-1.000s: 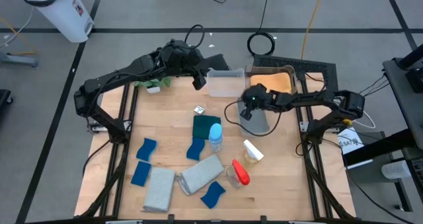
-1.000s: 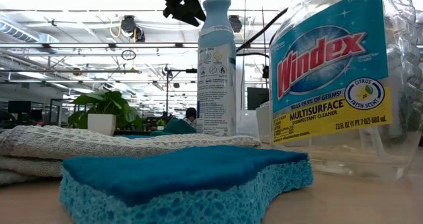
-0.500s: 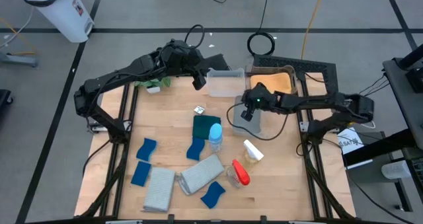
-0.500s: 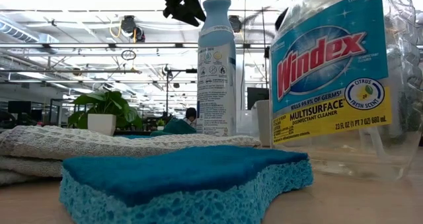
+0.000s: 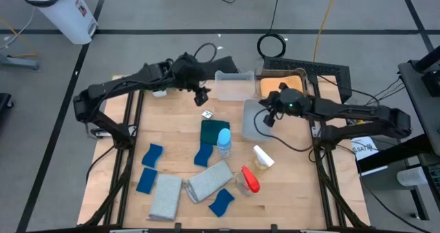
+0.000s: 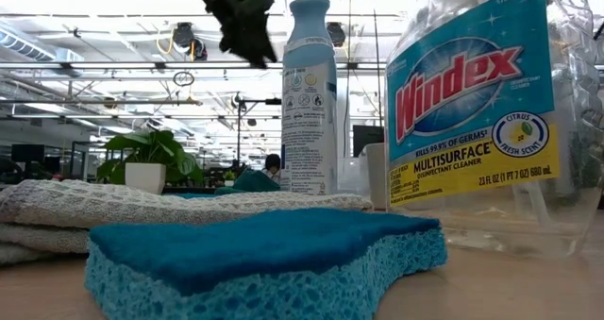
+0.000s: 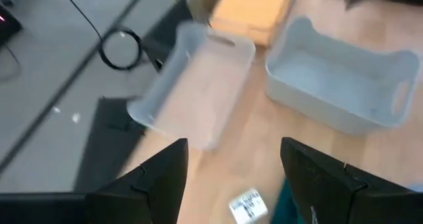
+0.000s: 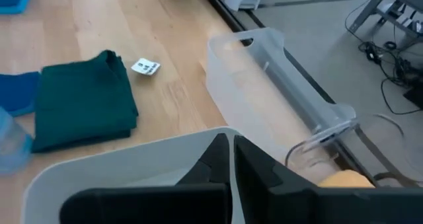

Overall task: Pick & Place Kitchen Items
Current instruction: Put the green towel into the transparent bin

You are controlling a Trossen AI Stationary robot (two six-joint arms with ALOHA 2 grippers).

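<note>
A folded dark teal cloth (image 5: 215,131) lies flat at the table's middle, with a blue-topped bottle (image 5: 224,142) standing beside it. My left gripper (image 5: 201,95) hangs open above the bare wood just beyond that cloth, fingers (image 7: 165,178) wide apart and slanting down. My right gripper (image 5: 264,119) is shut and hovers over a pale grey bin (image 5: 256,123); in the right wrist view its fingers (image 8: 231,154) show above the bin's rim (image 8: 132,154), touching nothing that I can see. Blue sponges (image 5: 152,155), grey cloths (image 5: 165,195) and white- and red-topped bottles (image 5: 263,157) lie toward the near edge.
A clear bin (image 5: 234,86) stands at the far middle, and beside it an orange cloth (image 5: 287,85) lies in another bin. A small white tag (image 5: 207,114) lies on the wood. A potted plant (image 5: 161,89) sits under the left arm. Free wood lies at the left.
My left gripper has sunk and tipped its fingers further down, coming a little toward the near edge and the teal cloth, still open. My right gripper has risen and drawn back toward the table's right edge, staying shut; more of the grey bin now shows below it.
</note>
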